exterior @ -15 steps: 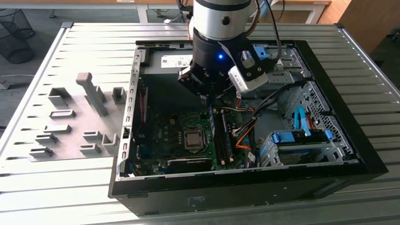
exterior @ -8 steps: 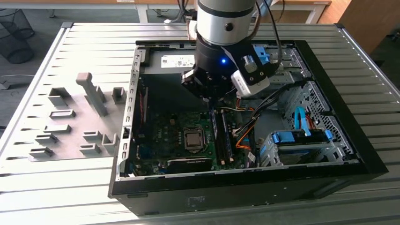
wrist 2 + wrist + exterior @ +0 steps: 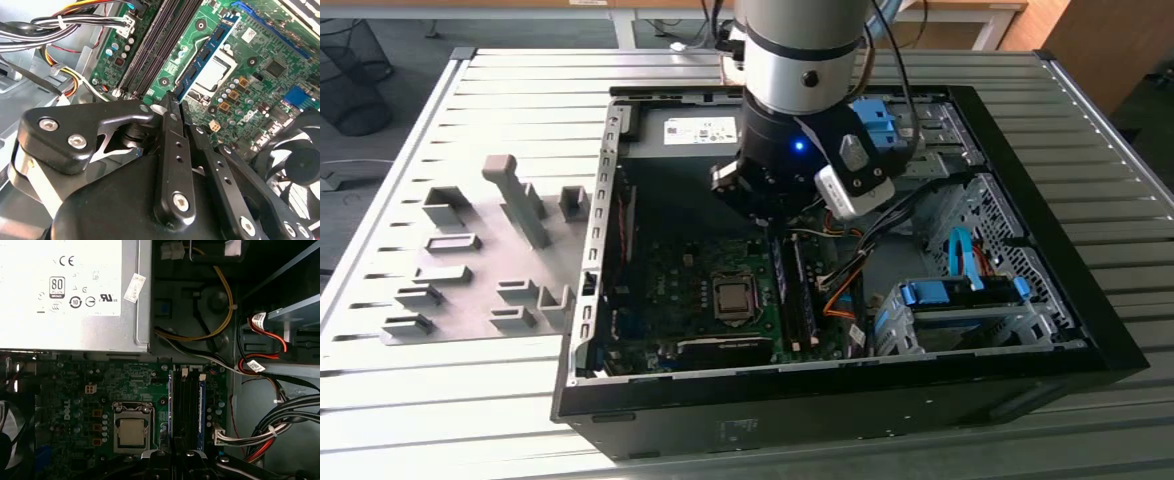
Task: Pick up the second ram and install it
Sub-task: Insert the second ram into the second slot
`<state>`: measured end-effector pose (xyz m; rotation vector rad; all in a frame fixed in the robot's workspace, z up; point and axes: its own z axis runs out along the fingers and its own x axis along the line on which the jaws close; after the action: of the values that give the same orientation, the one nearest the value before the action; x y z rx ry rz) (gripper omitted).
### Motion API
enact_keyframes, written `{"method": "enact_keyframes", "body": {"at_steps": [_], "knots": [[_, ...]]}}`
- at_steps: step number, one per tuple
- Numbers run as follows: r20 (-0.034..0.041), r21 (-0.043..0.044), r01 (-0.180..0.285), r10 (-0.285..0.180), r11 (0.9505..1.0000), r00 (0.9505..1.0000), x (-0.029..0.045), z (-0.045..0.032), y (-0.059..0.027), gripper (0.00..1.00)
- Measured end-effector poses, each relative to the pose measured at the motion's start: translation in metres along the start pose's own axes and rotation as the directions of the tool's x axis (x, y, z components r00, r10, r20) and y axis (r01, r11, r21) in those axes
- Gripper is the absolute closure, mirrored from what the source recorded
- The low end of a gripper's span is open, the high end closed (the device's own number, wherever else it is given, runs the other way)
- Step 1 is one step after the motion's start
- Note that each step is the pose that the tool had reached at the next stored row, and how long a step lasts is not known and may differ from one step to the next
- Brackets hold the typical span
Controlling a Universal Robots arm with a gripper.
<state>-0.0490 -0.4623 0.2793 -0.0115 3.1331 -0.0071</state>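
- Bluish-green, the second ram [image 3: 205, 57] was held on edge in the gripper's fingers above the motherboard [image 3: 260, 65], just beside the processor socket [image 3: 132, 432] (a second bluish strip lined the far side of the slot bank).
- In both wrist views the gripper [image 3: 170, 102] held that stick at one end.
- The gripper was clenched.
- In the exterior view, the gripper [image 3: 767, 225] reached into the open black case [image 3: 827, 420], above the slots.
- Grey holder blocks [image 3: 520, 200] stood outside the case, towards the exterior view's left.
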Motion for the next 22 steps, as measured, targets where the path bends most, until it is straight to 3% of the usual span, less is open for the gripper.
{"method": "enact_keyframes", "body": {"at_steps": [14, 22], "knots": [[0.0000, -0.0016, 0.000, 0.000, 1.0000, 1.0000, -0.0040, 0.0253, -0.0057, 0.86], [0.0000, -0.0023, -0.001, 0.001, 1.0000, 1.0000, -0.0046, 0.0268, -0.0057, 0.86]]}}
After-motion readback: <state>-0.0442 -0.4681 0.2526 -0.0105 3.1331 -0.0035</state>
